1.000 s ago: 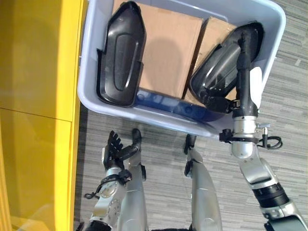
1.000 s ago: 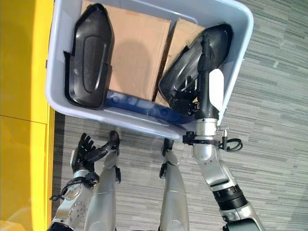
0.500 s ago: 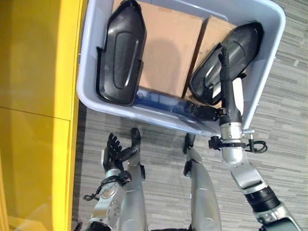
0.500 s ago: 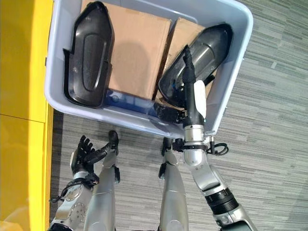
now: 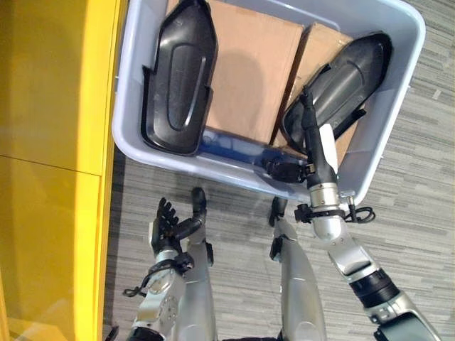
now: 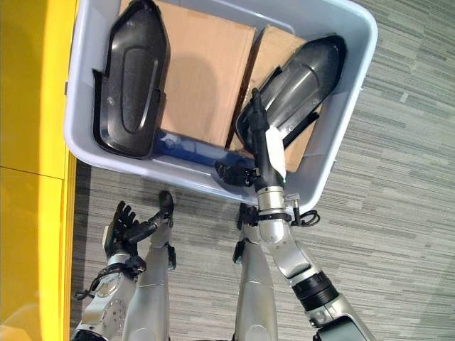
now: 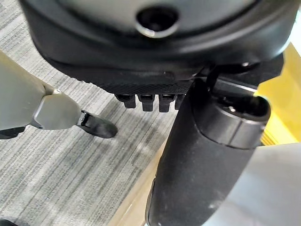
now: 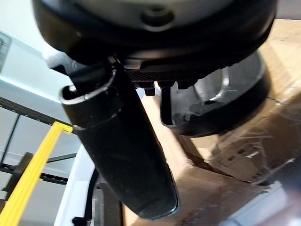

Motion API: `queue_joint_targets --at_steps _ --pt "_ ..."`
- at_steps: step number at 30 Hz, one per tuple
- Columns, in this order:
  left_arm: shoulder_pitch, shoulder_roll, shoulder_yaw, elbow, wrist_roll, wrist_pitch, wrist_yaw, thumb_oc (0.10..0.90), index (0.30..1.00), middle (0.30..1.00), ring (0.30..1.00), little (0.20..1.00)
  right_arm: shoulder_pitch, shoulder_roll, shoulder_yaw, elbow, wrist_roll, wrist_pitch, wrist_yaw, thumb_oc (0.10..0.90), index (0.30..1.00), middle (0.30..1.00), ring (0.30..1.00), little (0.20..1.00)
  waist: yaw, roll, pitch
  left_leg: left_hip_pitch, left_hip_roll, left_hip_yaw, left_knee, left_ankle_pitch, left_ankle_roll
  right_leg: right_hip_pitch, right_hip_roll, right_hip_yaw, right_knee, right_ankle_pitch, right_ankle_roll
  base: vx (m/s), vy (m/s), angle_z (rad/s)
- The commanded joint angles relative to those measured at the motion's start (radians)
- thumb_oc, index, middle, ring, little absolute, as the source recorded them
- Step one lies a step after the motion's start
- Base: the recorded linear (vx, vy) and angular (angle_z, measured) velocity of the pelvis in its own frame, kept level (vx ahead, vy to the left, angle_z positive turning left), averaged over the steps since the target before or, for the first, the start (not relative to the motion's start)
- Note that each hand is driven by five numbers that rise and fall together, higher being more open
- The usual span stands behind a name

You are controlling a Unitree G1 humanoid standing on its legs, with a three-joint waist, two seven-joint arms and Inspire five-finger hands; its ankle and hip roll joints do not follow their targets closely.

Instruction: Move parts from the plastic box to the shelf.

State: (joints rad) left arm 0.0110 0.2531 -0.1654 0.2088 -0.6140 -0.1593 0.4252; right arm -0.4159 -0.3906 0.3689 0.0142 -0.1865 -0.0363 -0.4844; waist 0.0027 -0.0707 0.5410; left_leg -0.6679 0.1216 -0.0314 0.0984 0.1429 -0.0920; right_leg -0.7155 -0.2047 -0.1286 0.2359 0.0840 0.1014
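Note:
The grey-blue plastic box holds two black moulded parts on cardboard cartons. One part lies along the box's left side, the other part slants in its right corner. My right hand is open with straight fingers over the near end of the right part, just inside the box's near wall; I cannot tell whether it touches. In the right wrist view the thumb stands before that part. My left hand hangs open low over the floor, holding nothing.
A yellow shelf unit rises along the left, close against the box's left wall. Grey striped flooring lies to the right of the box and below it. A blue item rests against the box's near wall.
My right hand has drawn back along the right part towards the box's near wall and a little left. Both parts lie where they were. The left hand has not moved.

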Motion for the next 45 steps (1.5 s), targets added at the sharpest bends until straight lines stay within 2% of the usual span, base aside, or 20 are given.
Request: queue_joint_targets --at_steps 1,13,19,29,35,36,37,38,45 --pt "0.065 0.047 0.014 -0.066 0.046 -0.050 0.014 0.900 1.000 1.000 1.000 1.000 -0.035 -0.015 -0.039 -0.086 -0.043 -0.055 -0.042 0.900 1.000 1.000 1.000 1.000 0.011 -0.010 -0.021 0.000 0.035 -0.037 0.067 -0.088 -0.009 0.072 -0.072 0.000 -0.010 -0.035 0.054 0.00 0.000 0.00" --pt "0.058 0.051 0.003 -0.067 0.055 -0.062 0.016 0.900 1.000 1.000 1.000 1.000 -0.034 -0.009 -0.089 -0.004 -0.139 0.004 -0.110 0.900 1.000 1.000 1.000 1.000 0.008 0.010 -0.021 -0.030 0.028 -0.038 0.074 -0.091 -0.003 0.036 -0.069 0.006 0.003 -0.041 0.054 0.00 0.000 0.00" --pt "0.050 0.052 -0.008 -0.062 0.060 -0.067 0.017 0.900 1.000 1.000 1.000 1.000 -0.066 0.009 -0.058 0.078 -0.158 0.023 -0.111 0.900 1.000 1.000 1.000 1.000 0.010 0.020 -0.021 -0.045 0.027 -0.038 0.075 -0.089 -0.002 0.019 -0.070 0.007 0.006 -0.039 0.053 0.00 0.001 -0.03" --pt "0.027 0.053 -0.029 -0.043 0.060 -0.076 0.010 0.900 1.000 1.000 1.000 1.000 -0.148 0.067 -0.004 0.316 -0.139 0.055 -0.106 0.900 1.000 1.000 1.000 1.000 0.024 0.046 -0.021 -0.068 0.020 -0.038 0.077 -0.088 0.000 -0.006 -0.074 0.006 0.015 -0.041 0.052 0.00 0.000 0.00" --pt "0.019 0.053 -0.036 -0.036 0.054 -0.083 0.006 0.900 1.000 1.000 1.000 1.000 -0.197 0.074 0.022 0.379 -0.157 0.062 -0.096 0.900 1.000 1.000 1.000 1.000 0.032 0.055 -0.021 -0.080 0.018 -0.042 0.083 -0.089 0.001 -0.017 -0.073 0.007 0.021 -0.041 0.051 0.00 0.000 0.00" --pt "0.017 0.053 -0.041 -0.035 0.053 -0.083 0.006 0.900 1.000 1.000 1.000 1.000 -0.212 0.081 0.028 0.397 -0.158 0.063 -0.096 0.831 0.904 0.904 0.904 0.904 0.034 0.058 -0.021 -0.082 0.017 -0.042 0.083 -0.089 0.002 -0.021 -0.073 0.008 0.023 -0.041 0.051 0.00 0.000 0.00" --pt "0.014 0.053 -0.044 -0.036 0.053 -0.083 0.005 0.900 1.000 1.000 1.000 1.000 -0.219 0.081 0.031 0.403 -0.160 0.064 -0.097 0.627 0.618 0.618 0.618 0.618 0.035 0.059 -0.021 -0.082 0.017 -0.042 0.082 -0.088 0.002 -0.022 -0.074 0.008 0.023 -0.041 0.051 0.00 0.000 0.00" --pt "0.009 0.053 -0.047 -0.033 0.052 -0.083 0.005 0.900 1.000 1.000 1.000 1.000 -0.228 0.083 0.038 0.413 -0.164 0.065 -0.094 0.400 0.300 0.300 0.300 0.300 0.036 0.060 -0.021 -0.082 0.016 -0.042 0.081 -0.088 0.002 -0.022 -0.073 0.007 0.023 -0.041 0.051 0.00 0.000 0.00" --pt "-0.003 0.047 -0.050 -0.015 0.049 -0.085 0.003 0.900 1.000 1.000 1.000 1.000 -0.223 0.086 0.043 0.463 -0.172 0.074 -0.094 0.400 0.300 0.300 0.300 0.300 0.036 0.056 -0.021 -0.078 0.016 -0.047 0.080 -0.087 0.002 -0.014 -0.076 0.003 0.024 -0.041 0.052 0.00 0.000 0.00"
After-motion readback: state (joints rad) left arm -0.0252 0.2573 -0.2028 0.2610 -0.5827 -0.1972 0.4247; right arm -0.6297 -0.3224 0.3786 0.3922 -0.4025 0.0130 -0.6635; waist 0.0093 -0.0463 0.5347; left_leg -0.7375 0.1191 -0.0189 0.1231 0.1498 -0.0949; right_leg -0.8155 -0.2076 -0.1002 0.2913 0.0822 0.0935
